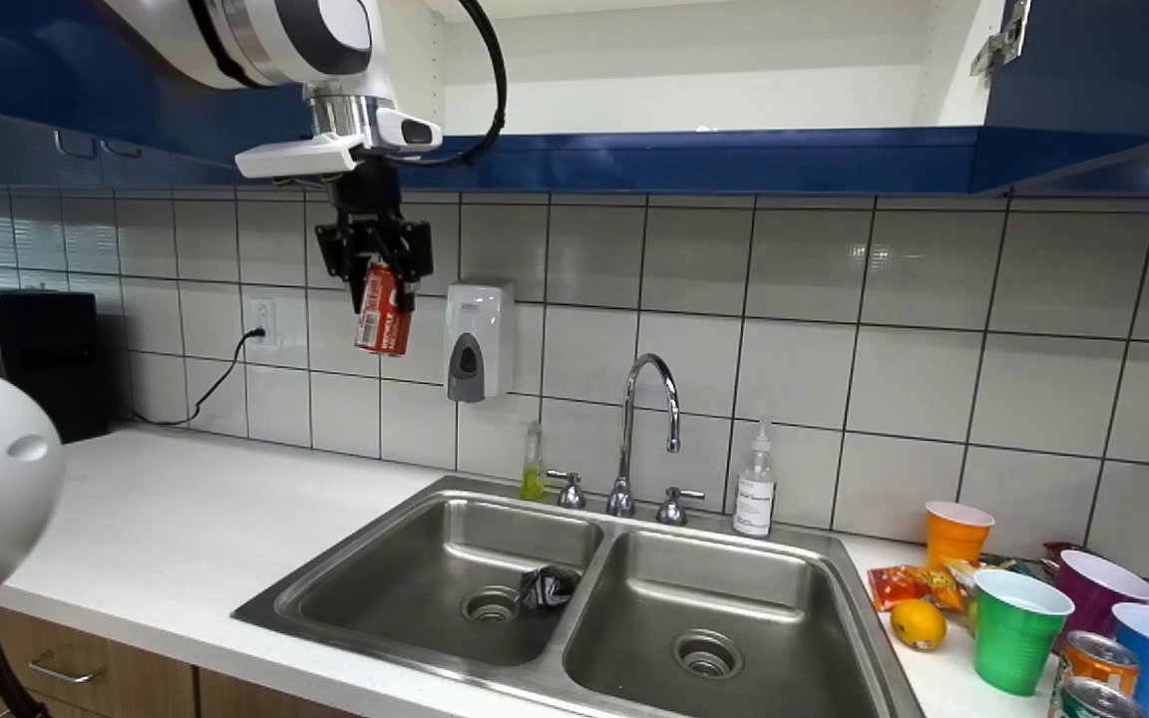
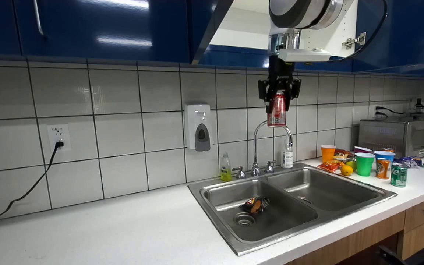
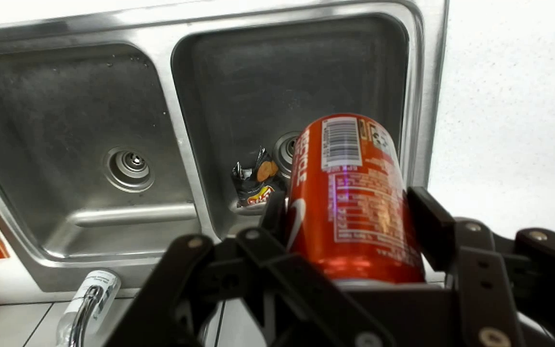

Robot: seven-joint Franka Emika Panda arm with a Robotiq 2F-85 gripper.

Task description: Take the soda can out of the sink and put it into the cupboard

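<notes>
The red soda can [image 1: 382,327] is held in the air between the black fingers of my gripper [image 1: 381,284]. It tilts slightly in an exterior view and hangs from the gripper in another [image 2: 277,117]. In the wrist view the can [image 3: 345,193] sits between both finger pads of the gripper [image 3: 350,212], with a silvery rim close to the palm. The double-basin sink [image 1: 405,578] is well below the can; it also shows in the wrist view [image 3: 287,86]. The cupboard [image 1: 684,85] is open, its white interior above gripper height; it also shows in an exterior view [image 2: 241,29].
The cupboard's blue lower edge [image 1: 714,162] and its open door [image 1: 1083,70] are near the arm. A gooseneck faucet [image 1: 631,439] and a wall soap dispenser [image 1: 480,339] stand below. A snack bag [image 2: 255,204] lies in the sink. Cups [image 2: 364,163] and other cans [image 2: 398,175] stand on the counter.
</notes>
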